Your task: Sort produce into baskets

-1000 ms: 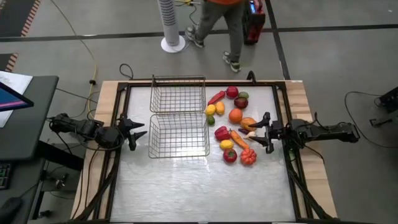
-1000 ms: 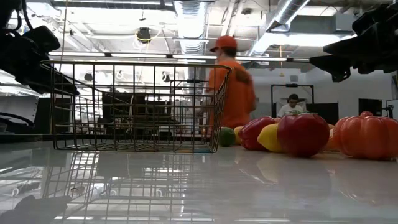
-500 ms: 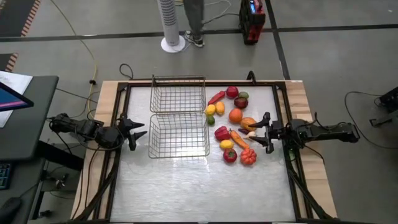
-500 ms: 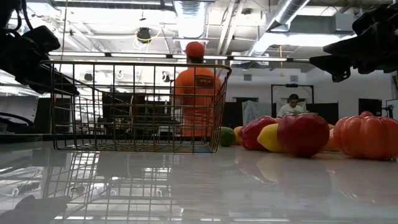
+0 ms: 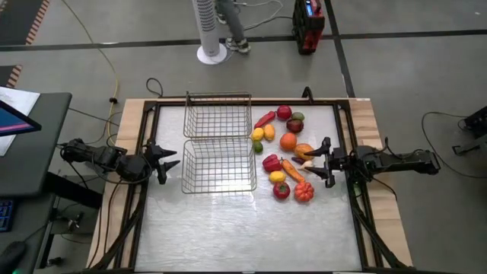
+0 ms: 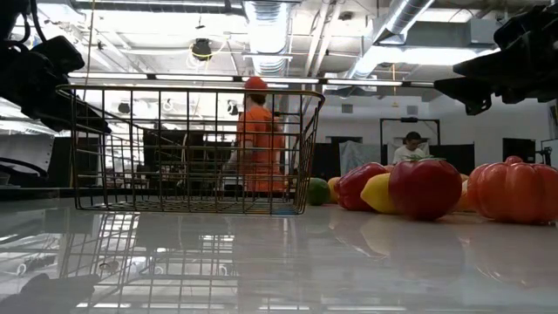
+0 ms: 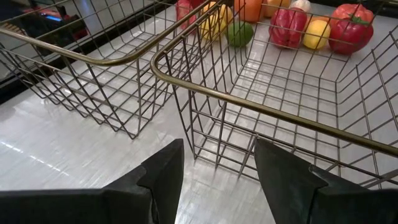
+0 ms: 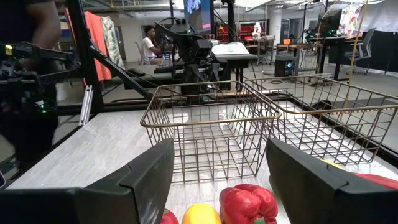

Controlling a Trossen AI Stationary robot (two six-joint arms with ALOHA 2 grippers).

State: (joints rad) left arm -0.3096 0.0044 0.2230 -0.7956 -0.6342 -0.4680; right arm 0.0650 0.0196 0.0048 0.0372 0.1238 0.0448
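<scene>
Two wire baskets stand side by side on the table, one far (image 5: 218,116) and one near (image 5: 219,167); both are empty. The produce (image 5: 285,156) lies loose on the table right of the baskets: red peppers, a tomato, an orange, a carrot, a small pumpkin (image 5: 303,192), yellow and green pieces. My left gripper (image 5: 169,163) is open and empty, left of the near basket (image 7: 261,81). My right gripper (image 5: 318,162) is open and empty at the right edge of the produce, facing a red pepper (image 8: 249,202) and a yellow piece (image 8: 201,214).
A black frame (image 5: 144,144) runs around the table's edges. Bare white tabletop (image 5: 243,228) lies on the near side of the baskets and produce. A person in orange (image 6: 258,135) walks in the room beyond the far edge.
Both arms have kept still and no produce has moved. Only the person behind the table has walked from right toward the left and farther off.
</scene>
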